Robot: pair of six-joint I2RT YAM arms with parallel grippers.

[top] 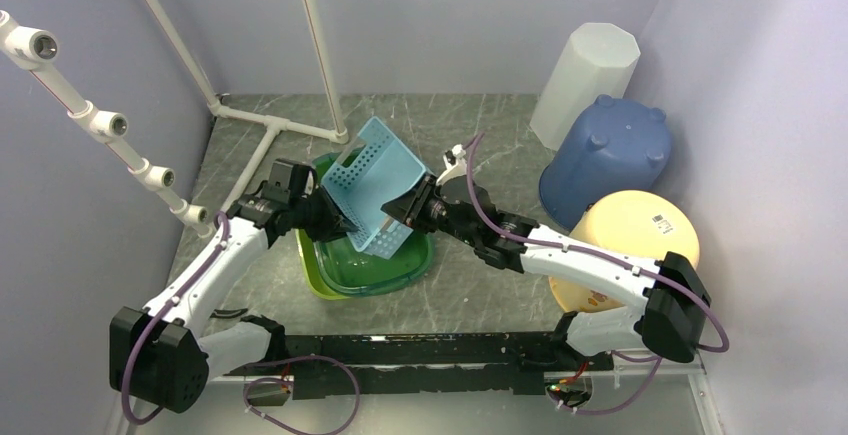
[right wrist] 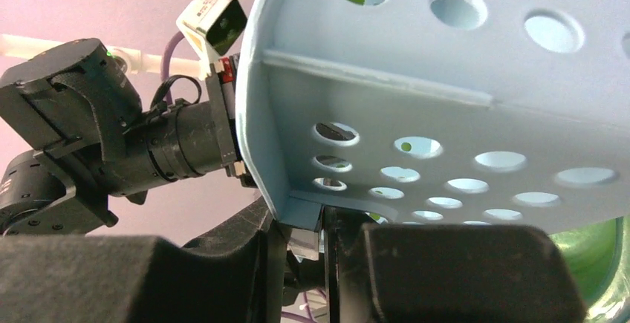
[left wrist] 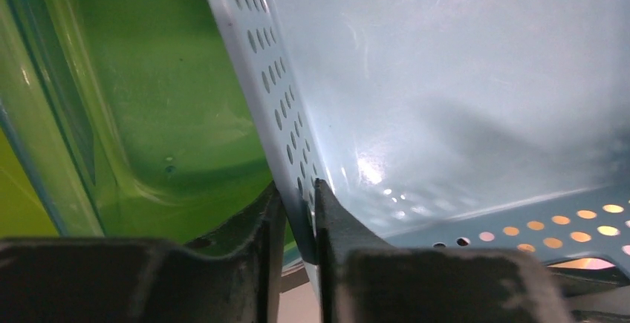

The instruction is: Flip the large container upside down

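I've got the blue basket (top: pixel 372 177) tipped on edge over the green tub (top: pixel 400 273), left gripper (top: pixel 342 223) and right gripper (top: pixel 403 209) each pinching a thin perforated wall, and it looks like light, stiff, slick plastic, best gripped near the corners.

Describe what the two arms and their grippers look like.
The left arm and right arm have white tube-like links joined by blocky black joints. A thin purple cable loops along each. The left gripper and right gripper are matte black, each with two flat, tapering fingers. A small white-and-black camera sits on the left wrist.
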